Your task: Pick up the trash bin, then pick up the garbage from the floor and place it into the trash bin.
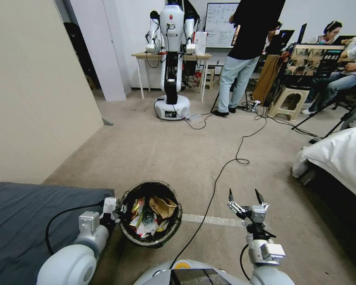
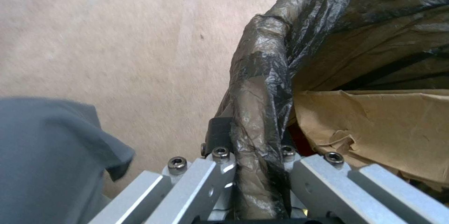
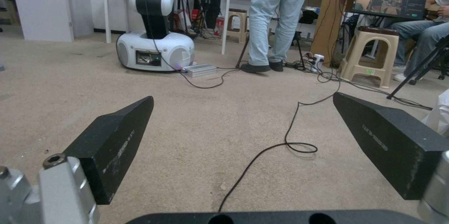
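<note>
**The bin is held and full of litter**

The trash bin (image 1: 150,213) is one small round bucket with a dark crinkly bag (image 2: 262,87) folded over its rim. It sits low in front of the robot, just beside a grey cloth-covered surface (image 1: 19,221). The left gripper (image 1: 120,209) is clamped on the bin's near-left rim, with one finger inside and one outside, pinching the bag.

Inside the bin lies the garbage (image 1: 148,219), all in one heap. There is one tan paper scrap (image 1: 164,206), some shiny red and yellow wrappers, a bit of white paper and something green. I cannot count the wrappers, as they are mixed up.

The right gripper (image 1: 247,196) hangs in the air to the right of the bin, well apart from it. Its two black fingers (image 3: 112,143) are spread wide with nothing between them. One black cable (image 1: 221,170) runs over the beige carpet (image 1: 154,150) under it.
</note>
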Motion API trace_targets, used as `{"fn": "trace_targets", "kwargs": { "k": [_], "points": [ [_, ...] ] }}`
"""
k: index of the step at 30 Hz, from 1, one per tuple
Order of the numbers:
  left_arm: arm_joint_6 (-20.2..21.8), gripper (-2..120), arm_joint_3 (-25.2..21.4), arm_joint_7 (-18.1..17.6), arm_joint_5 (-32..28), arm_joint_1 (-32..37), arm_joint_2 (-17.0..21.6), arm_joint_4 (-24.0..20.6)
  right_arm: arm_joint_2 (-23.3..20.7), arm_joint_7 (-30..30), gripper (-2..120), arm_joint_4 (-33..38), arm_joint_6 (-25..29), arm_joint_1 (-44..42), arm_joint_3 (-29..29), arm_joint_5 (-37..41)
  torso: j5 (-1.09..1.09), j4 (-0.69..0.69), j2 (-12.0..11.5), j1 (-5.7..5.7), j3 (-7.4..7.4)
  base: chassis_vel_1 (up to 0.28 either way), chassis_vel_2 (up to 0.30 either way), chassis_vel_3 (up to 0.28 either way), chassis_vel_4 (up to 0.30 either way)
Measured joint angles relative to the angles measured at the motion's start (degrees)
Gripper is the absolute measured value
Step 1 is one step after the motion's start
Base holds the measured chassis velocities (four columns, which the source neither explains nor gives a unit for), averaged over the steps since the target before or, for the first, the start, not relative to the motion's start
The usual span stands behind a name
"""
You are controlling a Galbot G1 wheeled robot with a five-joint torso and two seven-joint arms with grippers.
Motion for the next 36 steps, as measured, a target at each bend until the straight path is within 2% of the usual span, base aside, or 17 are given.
{"fn": "trace_targets", "kwargs": {
  "k": [8,15,26,36],
  "points": [
    [0.0,1,2.01,-0.09,-0.94,-1.89,-0.07,3.46,0.75,0.0,100,-0.05,-0.04,-0.69,0.36,-1.05,0.01,0.0,0.0,0.0,0.0,0.0,0.0,0.0,0.0],
    [0.0,1,5.32,-2.15,-1.69,-3.39,0.42,7.48,1.19,0.34,100,0.09,0.65,-0.43,1.01,-0.92,0.0,0.0,0.0,0.0,0.0,0.0,0.0,0.0,0.0],
    [0.0,1,5.06,-2.64,-3.44,-4.25,1.21,12.17,0.81,0.33,100,0.38,0.36,-0.23,0.61,-0.46,0.0,0.0,0.0,0.0,0.0,0.0,0.0,0.0,0.0],
    [-0.02,1,5.34,-2.73,-4.76,-4.11,0.96,14.41,0.66,0.61,100,0.64,0.7,-0.69,0.75,-0.37,0.0,0.0,0.0,0.0,0.0,0.0,0.0,0.0,0.0]
  ]
}}
